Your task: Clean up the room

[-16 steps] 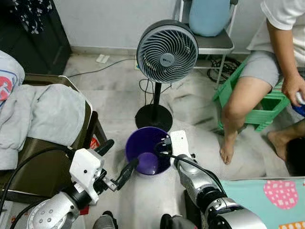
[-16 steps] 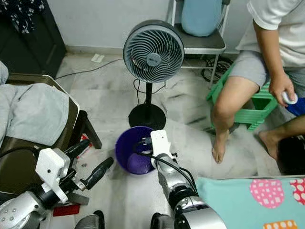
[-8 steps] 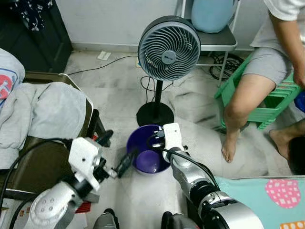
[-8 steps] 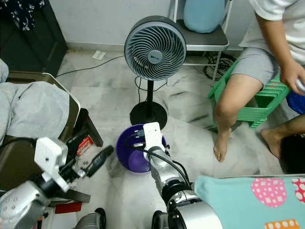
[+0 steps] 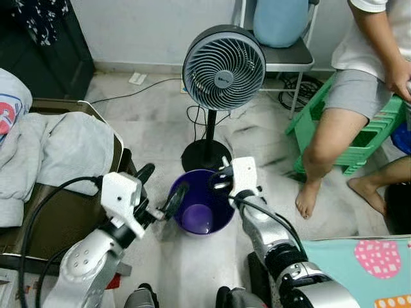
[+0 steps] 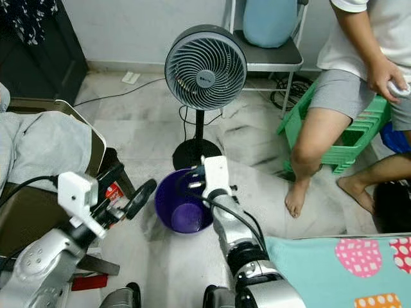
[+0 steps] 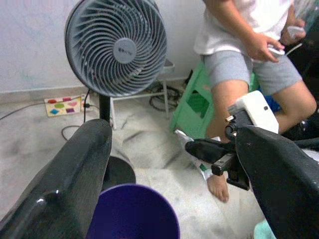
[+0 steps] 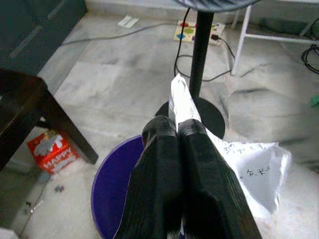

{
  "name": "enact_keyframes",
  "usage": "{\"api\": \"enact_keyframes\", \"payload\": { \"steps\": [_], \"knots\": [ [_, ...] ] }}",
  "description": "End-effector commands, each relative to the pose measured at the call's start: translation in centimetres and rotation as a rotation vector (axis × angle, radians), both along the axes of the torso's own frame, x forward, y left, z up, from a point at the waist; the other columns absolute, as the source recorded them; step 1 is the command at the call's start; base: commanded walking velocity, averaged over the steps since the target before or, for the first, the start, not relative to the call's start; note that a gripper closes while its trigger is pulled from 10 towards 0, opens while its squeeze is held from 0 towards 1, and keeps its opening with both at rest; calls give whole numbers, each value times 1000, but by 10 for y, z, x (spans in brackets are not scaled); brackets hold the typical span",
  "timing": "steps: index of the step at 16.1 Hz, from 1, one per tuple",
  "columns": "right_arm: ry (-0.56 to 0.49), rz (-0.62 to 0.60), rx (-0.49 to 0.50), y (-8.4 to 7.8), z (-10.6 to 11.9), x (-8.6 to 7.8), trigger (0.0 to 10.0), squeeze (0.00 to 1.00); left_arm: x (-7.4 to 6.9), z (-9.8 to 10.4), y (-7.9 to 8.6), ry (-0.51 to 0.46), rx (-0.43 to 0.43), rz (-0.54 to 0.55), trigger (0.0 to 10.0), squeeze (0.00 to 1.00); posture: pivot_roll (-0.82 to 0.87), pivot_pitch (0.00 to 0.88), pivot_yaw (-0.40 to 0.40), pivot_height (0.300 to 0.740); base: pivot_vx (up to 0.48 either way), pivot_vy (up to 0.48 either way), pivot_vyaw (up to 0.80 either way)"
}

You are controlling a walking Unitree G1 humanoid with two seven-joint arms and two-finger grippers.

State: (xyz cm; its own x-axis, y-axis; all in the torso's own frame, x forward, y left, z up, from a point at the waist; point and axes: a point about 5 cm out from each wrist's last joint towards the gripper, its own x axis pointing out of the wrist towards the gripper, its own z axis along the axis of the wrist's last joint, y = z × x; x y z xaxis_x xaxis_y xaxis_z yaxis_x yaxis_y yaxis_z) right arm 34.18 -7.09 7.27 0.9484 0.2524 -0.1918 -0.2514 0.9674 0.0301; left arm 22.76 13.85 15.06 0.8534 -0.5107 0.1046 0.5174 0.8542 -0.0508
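Note:
A purple bucket stands on the marble floor in front of me. My right gripper is shut on a crumpled white paper and hovers over the bucket's far right rim. My left gripper is open with nothing between its fingers, just left of the bucket's rim. In the left wrist view the bucket lies low between the two black fingers, with the right gripper beyond it.
A standing fan is right behind the bucket, its round base close to the rim. A person sits on a green stool at the right. A chair with grey clothes is at the left, a red packet beside its leg.
My left gripper has moved level toward the bucket's left rim. The right gripper stays shut on the paper over the bucket. The person's hand has lifted.

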Motion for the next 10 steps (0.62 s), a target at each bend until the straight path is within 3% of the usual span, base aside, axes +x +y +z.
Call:
{"api": "enact_keyframes", "payload": {
  "steps": [1,7,10],
  "knots": [
    [11,-2,21,0,0,-2,10000,0,3,-3,-3,-1,4,-5,10000,0,36,120,-61,740,0,0,0],
    [-39,30,35,6,12,-1,10000,0,9,-5,-4,-14,-3,3,10000,0,22,115,-45,740,0,0,0],
    [-31,19,35,1,9,-3,10000,0,15,-5,-7,-23,-6,-9,10000,0,11,106,-36,740,0,0,500]
  ]
}}
